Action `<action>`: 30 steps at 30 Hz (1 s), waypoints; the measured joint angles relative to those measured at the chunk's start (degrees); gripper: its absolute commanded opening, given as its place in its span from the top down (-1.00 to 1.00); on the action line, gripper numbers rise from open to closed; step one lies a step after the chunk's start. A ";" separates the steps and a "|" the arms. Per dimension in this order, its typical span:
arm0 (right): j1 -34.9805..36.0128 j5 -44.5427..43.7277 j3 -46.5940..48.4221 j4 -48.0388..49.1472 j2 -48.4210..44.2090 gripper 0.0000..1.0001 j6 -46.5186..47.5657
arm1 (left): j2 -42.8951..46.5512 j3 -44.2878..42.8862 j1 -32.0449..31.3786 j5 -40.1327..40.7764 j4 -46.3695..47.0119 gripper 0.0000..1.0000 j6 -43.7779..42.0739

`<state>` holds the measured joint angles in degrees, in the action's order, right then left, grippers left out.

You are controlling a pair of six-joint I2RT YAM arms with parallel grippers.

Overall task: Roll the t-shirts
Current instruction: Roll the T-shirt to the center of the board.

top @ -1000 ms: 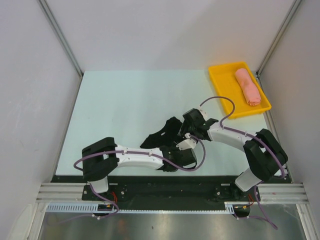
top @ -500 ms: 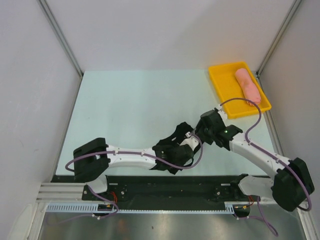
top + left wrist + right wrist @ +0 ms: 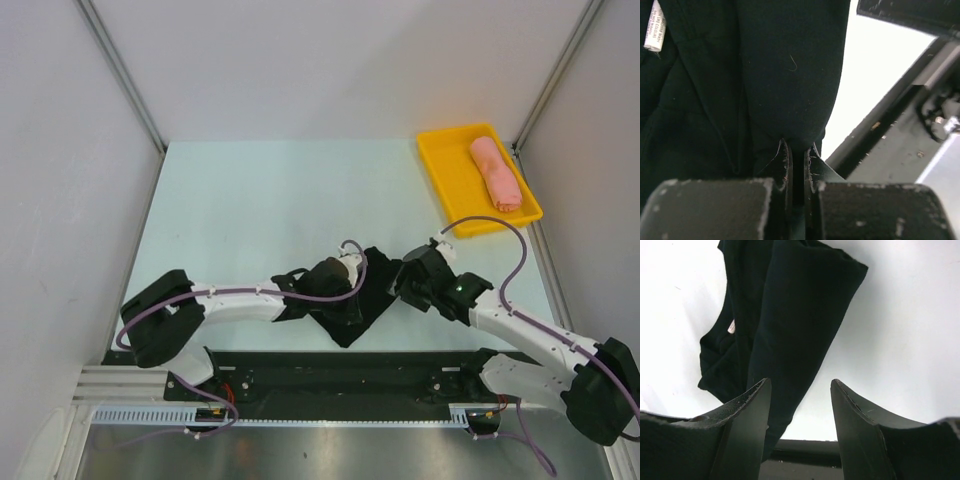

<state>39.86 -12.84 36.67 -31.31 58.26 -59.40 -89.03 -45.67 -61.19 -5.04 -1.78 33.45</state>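
Observation:
The black t-shirt (image 3: 365, 300) lies bunched in a folded band near the table's front edge. It fills the left wrist view (image 3: 790, 75), where a white label shows, and hangs ahead in the right wrist view (image 3: 800, 315). My left gripper (image 3: 340, 298) is shut on a fold of it (image 3: 798, 150). My right gripper (image 3: 403, 285) is open and empty just right of the shirt, its jaws wide apart (image 3: 800, 395). The salmon-pink t-shirt (image 3: 497, 173) lies rolled in the yellow tray (image 3: 448, 165) at the back right.
The black front rail (image 3: 400, 365) runs right in front of the shirt's near corner and shows in the left wrist view (image 3: 880, 130). Grey walls and metal posts close in the table on three sides.
The left gripper has turned with the black shirt in its jaws. The right arm has swung out and risen. The shirt now lies nearer the front edge.

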 measured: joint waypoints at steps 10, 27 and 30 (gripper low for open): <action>-0.09 0.15 0.00 6.14 7.32 -0.07 -0.55 | -0.31 4.11 10.14 -16.44 6.25 0.85 2.64; -3.45 3.41 5.92 8.92 17.09 0.49 -1.11 | -2.71 3.89 14.64 -23.04 6.78 0.54 2.19; -3.67 3.78 7.34 8.72 18.67 0.53 -1.31 | -2.71 2.86 14.69 -22.32 4.79 0.30 1.07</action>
<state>36.18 -9.06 44.01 -22.59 76.93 -60.71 -91.74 -42.81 -46.50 -27.35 3.01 34.52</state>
